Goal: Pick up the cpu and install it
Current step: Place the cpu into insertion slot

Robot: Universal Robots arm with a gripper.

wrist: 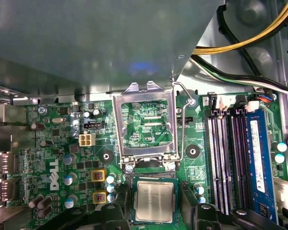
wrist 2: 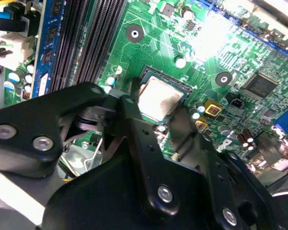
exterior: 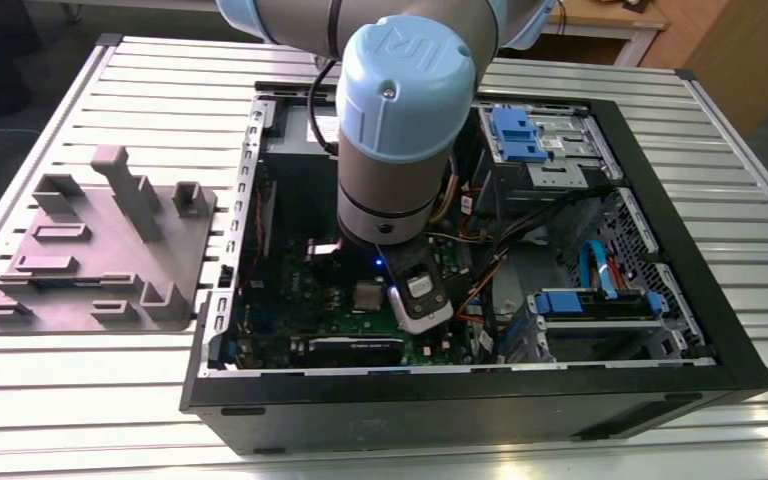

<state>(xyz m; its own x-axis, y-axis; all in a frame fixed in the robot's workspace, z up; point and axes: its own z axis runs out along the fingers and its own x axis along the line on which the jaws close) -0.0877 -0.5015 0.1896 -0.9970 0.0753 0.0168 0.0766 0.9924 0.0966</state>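
cpu (wrist: 155, 201), small square silvery-grey metal-topped: flat in dark socket (wrist: 153, 179) on green motherboard (wrist: 53, 143) | black two-finger gripper (wrist: 155, 213): jaws apart, flanking cpu | handling: likely light, rigid, slick, fragile underneath; hold opposite edges

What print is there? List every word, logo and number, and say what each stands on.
Blue joint cap of the arm: raised logo, a brand mark, not quoted.
Green motherboard: large white brand logo, not quoted; fine white print across it, too small to read.
Blue memory stick: white label, too small to read.
cpu: no readable print on its metal top.
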